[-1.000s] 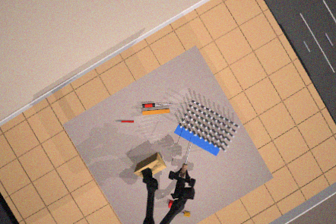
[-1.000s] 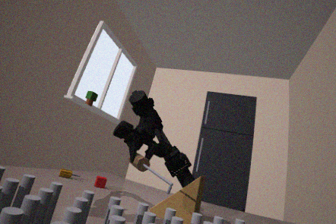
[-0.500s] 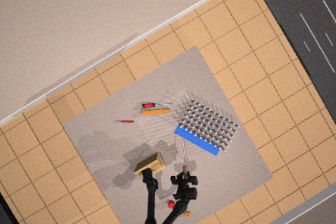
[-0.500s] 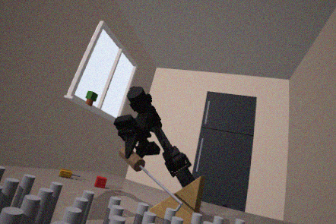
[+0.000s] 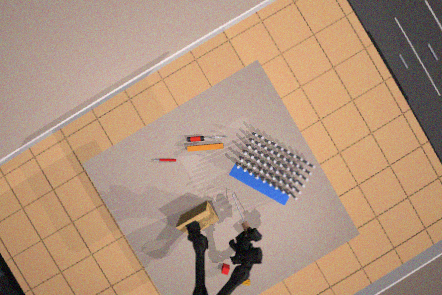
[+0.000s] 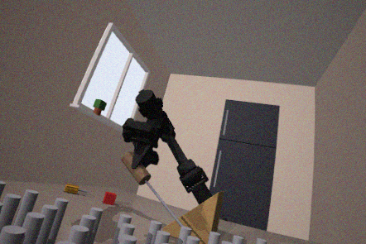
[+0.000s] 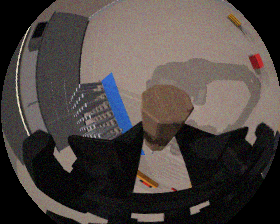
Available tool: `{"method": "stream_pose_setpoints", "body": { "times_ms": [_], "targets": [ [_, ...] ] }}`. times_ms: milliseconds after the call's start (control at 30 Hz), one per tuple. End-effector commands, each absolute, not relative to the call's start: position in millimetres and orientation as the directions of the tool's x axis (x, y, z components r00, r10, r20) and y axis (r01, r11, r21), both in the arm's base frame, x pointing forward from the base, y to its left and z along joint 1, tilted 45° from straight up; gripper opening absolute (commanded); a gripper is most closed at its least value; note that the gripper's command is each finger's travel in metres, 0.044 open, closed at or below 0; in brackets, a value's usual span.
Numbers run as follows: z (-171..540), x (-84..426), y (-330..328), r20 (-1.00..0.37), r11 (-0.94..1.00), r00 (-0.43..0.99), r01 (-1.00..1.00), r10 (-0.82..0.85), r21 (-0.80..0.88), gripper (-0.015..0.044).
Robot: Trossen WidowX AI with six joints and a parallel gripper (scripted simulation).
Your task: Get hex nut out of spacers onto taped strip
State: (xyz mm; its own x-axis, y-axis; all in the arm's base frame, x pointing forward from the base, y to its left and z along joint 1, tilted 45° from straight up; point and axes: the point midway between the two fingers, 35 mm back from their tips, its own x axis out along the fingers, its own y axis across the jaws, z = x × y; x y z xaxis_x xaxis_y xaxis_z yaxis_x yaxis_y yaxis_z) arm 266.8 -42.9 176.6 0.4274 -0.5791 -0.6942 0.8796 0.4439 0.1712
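Note:
My gripper is shut on the wooden handle of a tool with a thin metal shaft. The tool is held up off the table, its shaft slanting down in the exterior view. In the top view it is in front of the blue taped strip, outside the field of standing metal spacers. I cannot make out the nut in any view. The shaft's far end is too small to read.
A wooden block-like box stands beside the arm. A red-handled tool, an orange bar and a small red tool lie left of the spacers. A red cube and a yellow tool lie near the arm.

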Motion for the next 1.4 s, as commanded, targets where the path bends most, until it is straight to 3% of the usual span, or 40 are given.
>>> {"method": "stream_pose_setpoints", "body": {
  "times_ms": [0, 767, 1000, 1367],
  "targets": [
    [182, 269, -44, -0.682, 0.514, 0.424, 0.854, -0.596, 0.082, 0.0000],
    [212, 274, -59, -0.618, 0.724, 0.399, 0.513, -0.677, -0.461, 0.0000],
    [228, 281, -55, -0.617, 0.772, 0.475, 0.480, -0.628, -0.416, 0.0000],
    [237, 276, -73, -0.577, 0.693, 0.401, 0.269, -0.712, -0.669, 0.0000]
  ]
}}
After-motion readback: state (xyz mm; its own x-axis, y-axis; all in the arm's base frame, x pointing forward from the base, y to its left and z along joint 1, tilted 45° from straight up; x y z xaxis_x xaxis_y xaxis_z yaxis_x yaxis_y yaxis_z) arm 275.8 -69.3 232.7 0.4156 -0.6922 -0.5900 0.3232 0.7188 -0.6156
